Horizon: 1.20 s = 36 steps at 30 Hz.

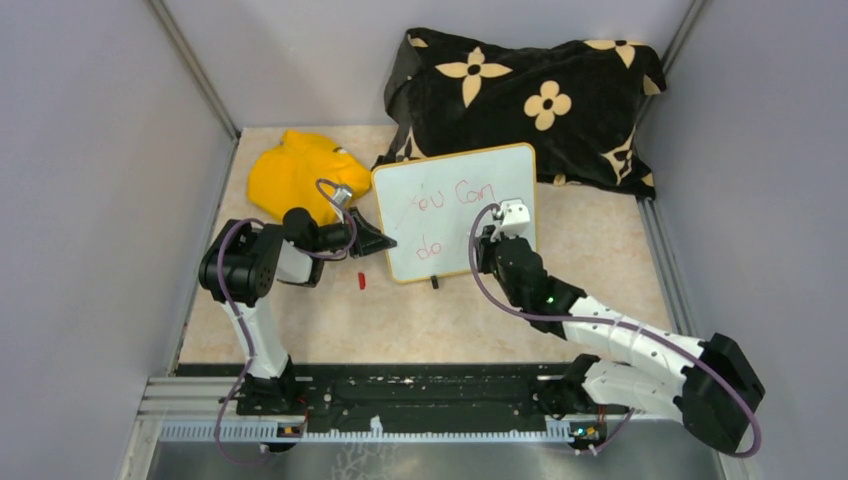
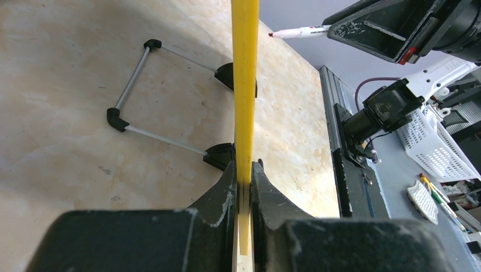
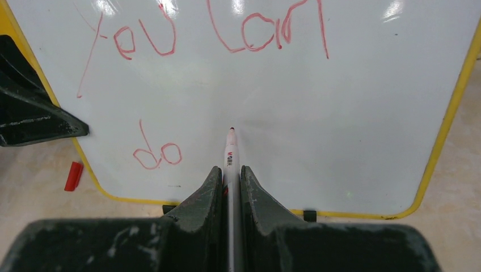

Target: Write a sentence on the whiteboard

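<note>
The whiteboard [image 1: 455, 230] stands tilted at mid-table on black clip feet. Red marker words read "You Can" [image 3: 249, 39] on the top line and "do" [image 3: 157, 154] below it. My left gripper [image 1: 383, 240] is shut on the board's left yellow rim [image 2: 245, 85], which shows edge-on in the left wrist view. My right gripper [image 3: 230, 170] is shut on a white marker [image 3: 231, 152]. The marker's tip is at the board face just right of "do"; I cannot tell if it touches. The right gripper [image 1: 503, 222] is in front of the board's right half.
A yellow cloth [image 1: 295, 170] lies behind the left arm. A black cushion with tan flowers [image 1: 530, 100] leans at the back wall. A red marker cap [image 1: 362, 281] lies on the table by the board's lower left corner. Grey walls close both sides.
</note>
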Each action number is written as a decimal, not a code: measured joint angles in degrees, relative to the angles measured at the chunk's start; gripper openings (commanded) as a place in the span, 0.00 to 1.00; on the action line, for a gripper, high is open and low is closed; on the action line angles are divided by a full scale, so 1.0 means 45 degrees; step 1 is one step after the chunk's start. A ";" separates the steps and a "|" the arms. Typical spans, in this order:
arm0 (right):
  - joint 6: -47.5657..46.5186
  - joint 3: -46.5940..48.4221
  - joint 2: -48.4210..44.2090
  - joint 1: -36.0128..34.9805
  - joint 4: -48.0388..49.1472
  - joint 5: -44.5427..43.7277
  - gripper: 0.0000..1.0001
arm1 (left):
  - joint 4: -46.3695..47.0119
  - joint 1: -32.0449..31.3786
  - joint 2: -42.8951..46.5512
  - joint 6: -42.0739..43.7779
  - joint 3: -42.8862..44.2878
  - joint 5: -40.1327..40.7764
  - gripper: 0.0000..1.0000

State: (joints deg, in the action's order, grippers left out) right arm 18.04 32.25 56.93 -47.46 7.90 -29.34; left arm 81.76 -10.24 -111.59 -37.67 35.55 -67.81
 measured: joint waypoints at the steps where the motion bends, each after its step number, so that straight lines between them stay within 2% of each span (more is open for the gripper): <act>1: 0.0005 0.0000 0.0131 -0.0005 0.0068 0.0083 0.00 | -0.0005 0.0000 0.0000 0.0005 0.0000 0.0000 0.00; 10: -0.0063 0.0194 0.1365 -0.0228 0.0719 0.0505 0.00 | -0.0068 0.0000 0.0000 0.0019 0.0005 -0.0005 0.00; 36: -0.0039 0.0529 0.1962 -0.0277 0.1001 0.0563 0.00 | -0.0170 0.0000 0.0019 0.0024 0.0049 -0.0039 0.00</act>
State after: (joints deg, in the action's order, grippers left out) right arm 17.87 34.63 65.76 -48.71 12.40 -26.81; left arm 80.99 -10.24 -111.50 -37.56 35.77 -67.99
